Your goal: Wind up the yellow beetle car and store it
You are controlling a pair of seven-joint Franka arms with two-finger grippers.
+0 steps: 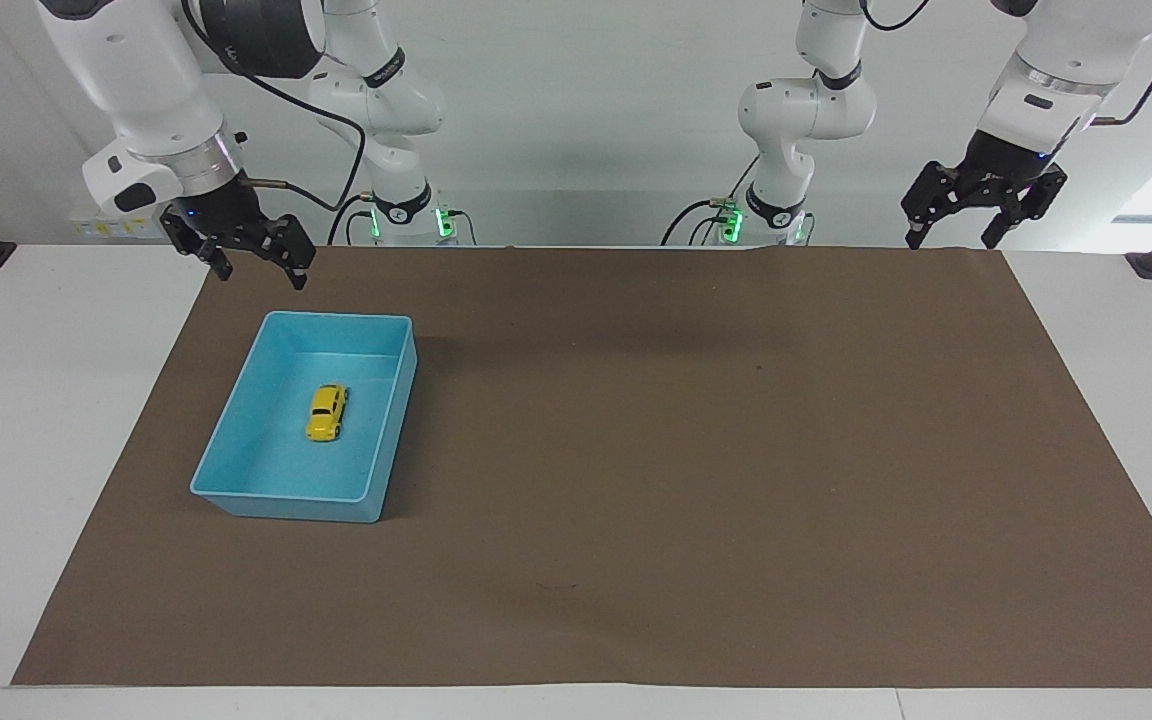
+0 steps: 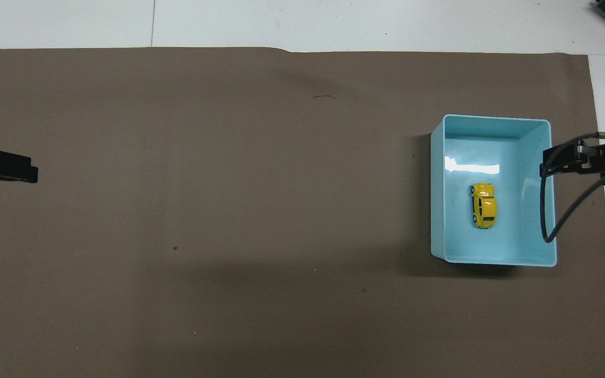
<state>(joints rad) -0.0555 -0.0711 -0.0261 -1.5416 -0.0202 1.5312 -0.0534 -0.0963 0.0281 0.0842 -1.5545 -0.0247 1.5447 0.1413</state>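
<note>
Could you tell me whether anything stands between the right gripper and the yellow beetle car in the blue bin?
Nothing visible does. The yellow beetle car lies alone on the floor of the open-topped blue bin, and the right gripper hangs open high above the bin. Only open air lies between them.

Bright, even light from above leaves soft shadows on the brown mat (image 1: pixel 636 450), a darker one beside the blue bin (image 2: pixel 491 259), and white glare on its floor; both views sharp.
</note>
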